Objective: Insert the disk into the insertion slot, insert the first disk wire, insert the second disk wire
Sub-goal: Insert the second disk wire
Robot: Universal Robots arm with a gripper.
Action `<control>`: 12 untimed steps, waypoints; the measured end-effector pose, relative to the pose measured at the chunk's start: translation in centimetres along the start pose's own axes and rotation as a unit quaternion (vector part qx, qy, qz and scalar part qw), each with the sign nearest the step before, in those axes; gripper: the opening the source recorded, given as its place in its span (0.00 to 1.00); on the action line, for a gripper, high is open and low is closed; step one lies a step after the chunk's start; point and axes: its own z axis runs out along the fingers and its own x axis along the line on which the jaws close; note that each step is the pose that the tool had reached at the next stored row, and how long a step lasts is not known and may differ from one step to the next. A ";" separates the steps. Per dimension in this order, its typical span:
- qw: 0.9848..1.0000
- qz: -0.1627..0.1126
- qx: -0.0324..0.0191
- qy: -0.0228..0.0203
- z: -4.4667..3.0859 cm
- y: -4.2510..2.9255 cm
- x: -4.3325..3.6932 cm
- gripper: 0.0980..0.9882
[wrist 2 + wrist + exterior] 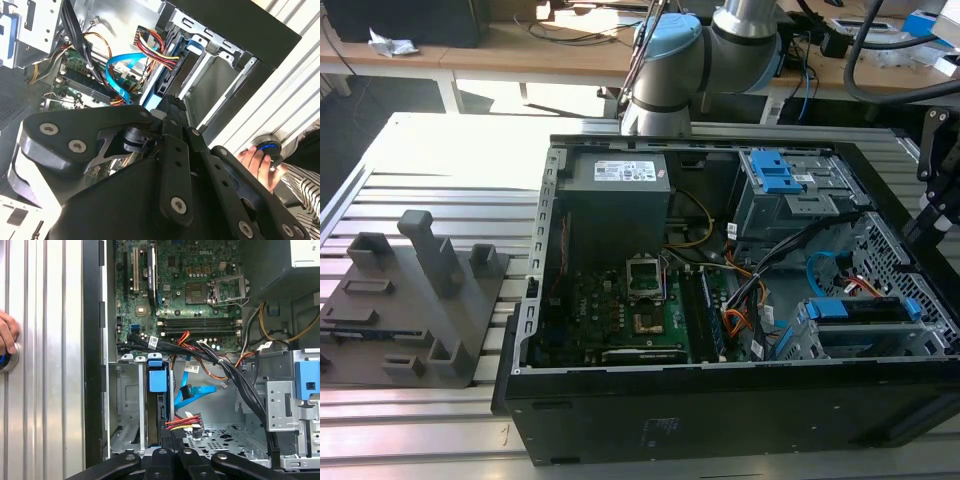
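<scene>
Though in slot (128, 405), disk (156, 381) near pincer (171, 441)

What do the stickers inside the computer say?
Power supply sticker: print too small to read.
Cage sticker: too small to read.
Cable tag: blurred, not readable.
None of the stickers can be quoted.

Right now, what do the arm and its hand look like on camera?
The arm is built from silver-grey tubular segments with light blue caps on its joints. The hand is matte black, made of flat link bars with rounded ends, pinned together with silver screw heads, as seen in both wrist views.
</scene>
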 end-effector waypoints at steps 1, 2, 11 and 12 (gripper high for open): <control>1.000 0.000 0.000 0.000 0.00 0.06 0.00 0.01; 1.000 0.000 0.000 0.000 0.01 0.19 0.00 0.01; 1.000 0.000 0.000 0.000 0.12 1.92 0.04 0.01; 1.000 0.000 0.000 0.000 0.12 2.04 0.04 0.01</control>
